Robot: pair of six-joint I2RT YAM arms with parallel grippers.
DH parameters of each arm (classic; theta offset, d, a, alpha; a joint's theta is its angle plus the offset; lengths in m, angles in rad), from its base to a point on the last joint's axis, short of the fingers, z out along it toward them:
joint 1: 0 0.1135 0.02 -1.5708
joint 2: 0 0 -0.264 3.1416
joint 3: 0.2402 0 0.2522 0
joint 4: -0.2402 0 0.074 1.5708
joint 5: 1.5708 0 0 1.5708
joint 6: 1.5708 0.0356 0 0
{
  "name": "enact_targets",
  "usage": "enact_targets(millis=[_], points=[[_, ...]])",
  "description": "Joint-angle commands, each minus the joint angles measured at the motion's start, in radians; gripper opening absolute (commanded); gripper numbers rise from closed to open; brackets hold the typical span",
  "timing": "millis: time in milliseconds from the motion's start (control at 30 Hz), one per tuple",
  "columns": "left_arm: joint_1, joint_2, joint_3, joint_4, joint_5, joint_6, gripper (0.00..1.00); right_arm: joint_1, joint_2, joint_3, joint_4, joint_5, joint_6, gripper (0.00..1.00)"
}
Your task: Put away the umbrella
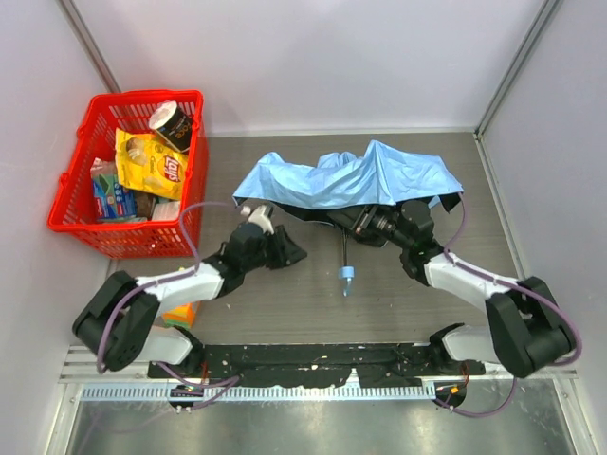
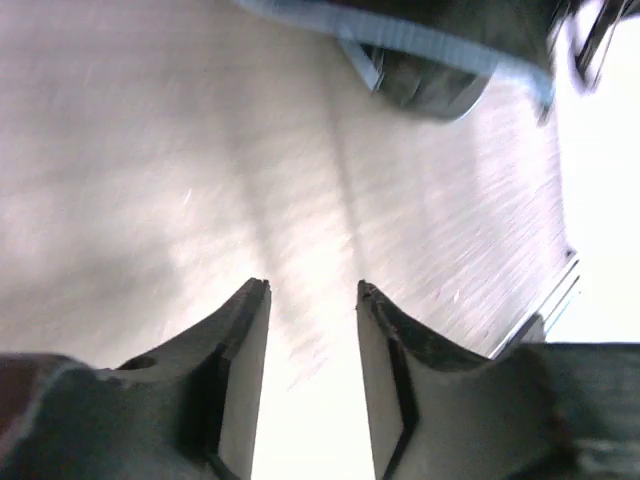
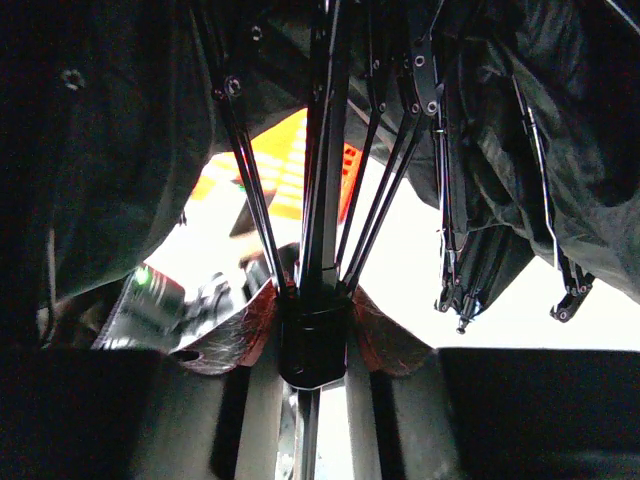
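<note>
- Grey wood-grain table, walled in white, is viewed from above; a red basket of snack packs is kept at its far-left corner.
- Sky-blue umbrella is held up above mid-table, canopy half collapsed toward the far side, black shaft and handle pointed at the arms.
- Right gripper is closed on the runner beneath the ribs, presumably so the canopy can be drawn shut.
- Left gripper is parted partway with nothing held, over bare table by the canopy's left edge; judged ready to gather cloth.
- Yellow bag: red logo noted but not legible. No other writing can be read.
</note>
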Motion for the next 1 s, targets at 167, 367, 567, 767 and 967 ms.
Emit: enact_targets(millis=[167,367,567,767,967], points=[[-0.032,-0.555,-0.244,-0.178,-0.031,0.083,0.53,-0.053,0.263,-0.060,0.641,-0.027,-0.085,0.01],[-0.006,-0.753,0.096,-0.645,-0.289,0.189,0.73,-0.105,0.399,-0.107,1.005,-0.246,0.022,0.01],[0.172,-0.547,0.417,-0.765,-0.245,0.152,0.77,-0.103,0.325,-0.162,0.947,-0.334,-0.137,0.01],[0.399,-0.423,0.321,-0.412,0.196,-0.029,0.89,-0.084,0.153,-0.204,0.759,-0.317,-0.383,0.01],[0.422,-0.343,0.316,0.002,0.500,-0.150,0.73,0.035,0.001,-0.225,0.490,-0.262,-0.784,0.01]])
